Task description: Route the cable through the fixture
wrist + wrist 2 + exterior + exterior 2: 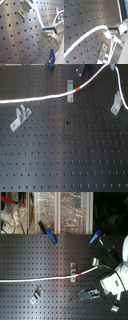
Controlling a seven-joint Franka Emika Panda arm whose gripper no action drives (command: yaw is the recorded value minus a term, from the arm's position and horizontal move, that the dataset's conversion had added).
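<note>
The white cable [40,98] runs from the first exterior view's left edge across the black breadboard. It crosses the middle bracket [70,91]; whether it sits inside the bracket does not show. Its red-orange band [77,87] lies just past that bracket. From there the cable climbs to the top edge, then drops past the right bracket [116,104]. The second exterior view shows the same cable [40,278], band [78,272] and middle bracket [73,271]. In both wrist views my gripper [47,32] [112,34] is shut on the cable [38,17] [89,32], above the board.
A third bracket [20,116] [36,297] stands at the left, apart from the cable. Two blue clamps [50,237] [95,237] sit on the board's far edge. Behind it are shelves with clutter [65,209]. The white arm [120,267] fills the second exterior view's right.
</note>
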